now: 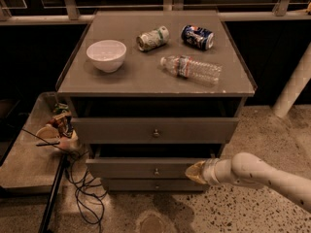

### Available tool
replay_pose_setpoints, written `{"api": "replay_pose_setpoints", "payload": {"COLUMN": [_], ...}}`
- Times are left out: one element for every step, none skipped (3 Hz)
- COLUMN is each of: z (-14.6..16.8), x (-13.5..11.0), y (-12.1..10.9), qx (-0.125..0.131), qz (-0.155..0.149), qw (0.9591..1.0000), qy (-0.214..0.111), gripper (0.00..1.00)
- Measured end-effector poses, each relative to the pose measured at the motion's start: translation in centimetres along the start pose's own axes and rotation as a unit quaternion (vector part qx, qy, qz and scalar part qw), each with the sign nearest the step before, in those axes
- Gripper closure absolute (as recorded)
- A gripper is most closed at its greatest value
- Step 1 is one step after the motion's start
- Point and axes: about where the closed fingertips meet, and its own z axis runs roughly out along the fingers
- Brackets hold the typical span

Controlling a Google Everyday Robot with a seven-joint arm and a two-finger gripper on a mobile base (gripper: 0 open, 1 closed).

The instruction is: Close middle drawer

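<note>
Gripper [194, 172] low at right, at the right end of middle drawer [131, 168] front. Impossible to tell how wide its grip. Drawer partly out, dark gap above.

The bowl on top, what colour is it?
The bowl is white, camera view; the claw is at the middle drawer's right end.

We have one view, set high in front of the cabinet [146, 79] and fairly near, looking steeply down onto its top and its three drawer fronts. The arm [265, 176] enters from our lower right, and the gripper [194, 172] sits at the right end of the middle drawer [141, 168] front.
</note>
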Motion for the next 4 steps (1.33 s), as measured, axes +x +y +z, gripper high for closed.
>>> {"api": "replay_pose_setpoints", "payload": {"z": [0.0, 0.0, 0.01, 0.01], "x": [0.0, 0.0, 0.0, 0.0], "y": [0.0, 0.0, 0.01, 0.01], "qx": [0.0, 0.0, 0.0, 0.0], "qz": [0.0, 0.0, 0.0, 0.0], "qw": [1.0, 1.0, 1.0, 1.0], "qy": [0.0, 0.0, 0.0, 0.0], "gripper": [0.35, 0.12, 0.0, 0.0]}}
